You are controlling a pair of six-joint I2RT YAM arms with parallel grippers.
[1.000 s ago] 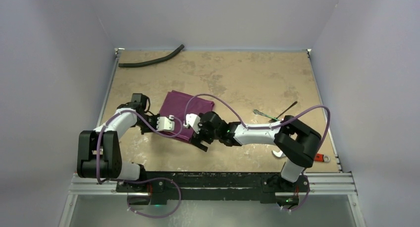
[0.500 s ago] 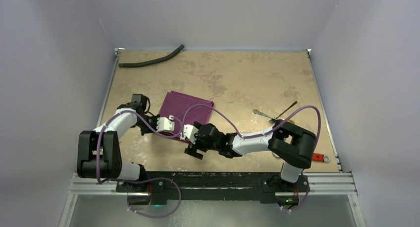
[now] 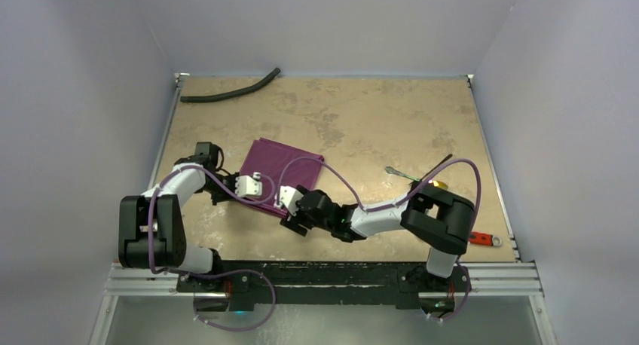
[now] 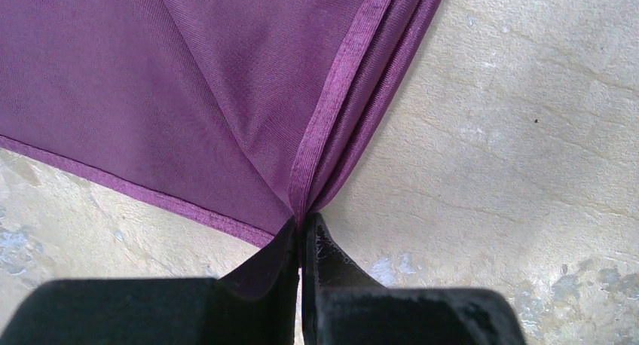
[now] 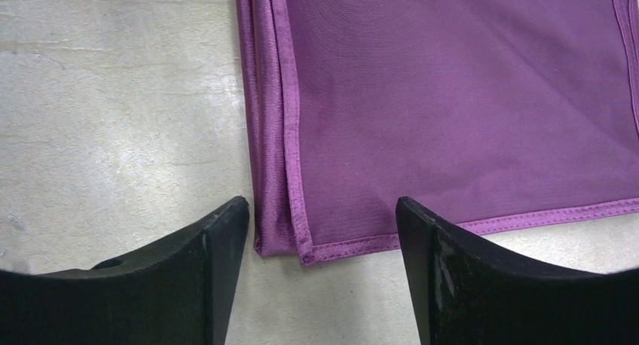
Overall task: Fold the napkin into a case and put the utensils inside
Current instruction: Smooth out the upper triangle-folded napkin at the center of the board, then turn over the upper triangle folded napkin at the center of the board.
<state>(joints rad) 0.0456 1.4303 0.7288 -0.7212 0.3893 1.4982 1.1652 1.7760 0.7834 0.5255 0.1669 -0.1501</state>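
**Napkin** [image 3: 282, 164]: folded into several layers, flat on the table [image 3: 362, 111], left of centre.
**Left gripper** [image 4: 303, 223]: fingers clamped together on the stacked hems at the napkin's near edge.
**Right gripper** [image 5: 322, 213]: fingers apart, straddling a near corner and gripping nothing.
**Fork** [image 3: 403, 174], **spoon** [image 3: 437, 169]: well to the right, outside the cloth.
**Step, as judged:** folding under way, case not yet formed.
**Next move calls for:** the right fingers closing on every layer, then both held points travelling together.

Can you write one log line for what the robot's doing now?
left hand: shut on napkin corner | right hand: open, astride another corner | napkin: folded, on table
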